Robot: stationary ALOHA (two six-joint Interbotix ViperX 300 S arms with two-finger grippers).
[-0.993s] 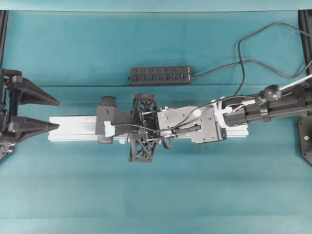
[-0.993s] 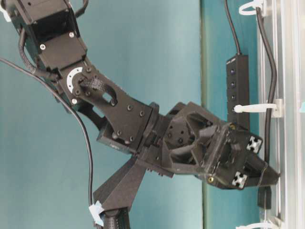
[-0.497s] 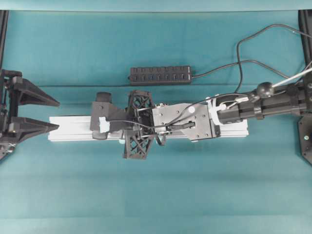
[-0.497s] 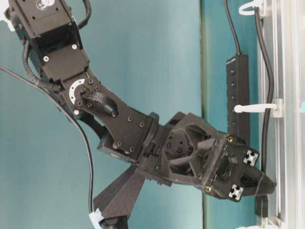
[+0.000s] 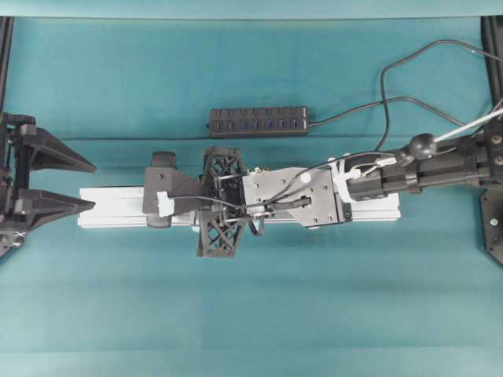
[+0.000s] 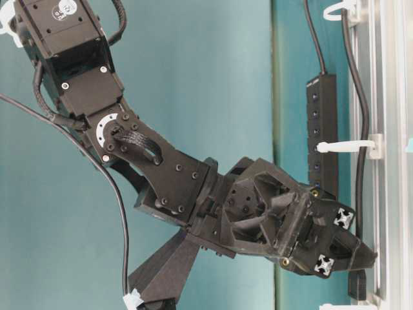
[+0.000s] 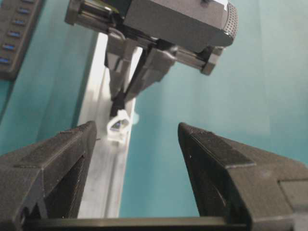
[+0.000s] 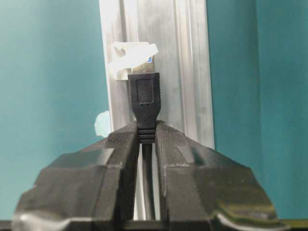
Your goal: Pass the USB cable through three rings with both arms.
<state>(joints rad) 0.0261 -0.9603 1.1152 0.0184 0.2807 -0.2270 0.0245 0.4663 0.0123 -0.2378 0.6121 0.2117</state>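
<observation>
Right gripper (image 8: 147, 137) clamped on the neck of the USB cable (image 8: 146, 98), plug pointing straight out ahead, metal tip just at the mouth of a white ring (image 8: 132, 57) on the aluminium rail (image 8: 168, 72). Judged: holding close behind the plug keeps it stiff and aimed for threading. In the table-level view the cord (image 6: 363, 116) runs along the rail past a middle ring (image 6: 345, 146) and another ring (image 6: 340, 10) at the top edge; whether it runs inside them I cannot tell. Likely this is the last ring to thread.

Left gripper (image 5: 75, 184) sits at the surface's left edge, jaws spread wide and empty, facing the rail's end; probably placed to receive the plug once through. USB hub (image 5: 258, 122) lies behind the rail, untouched.
</observation>
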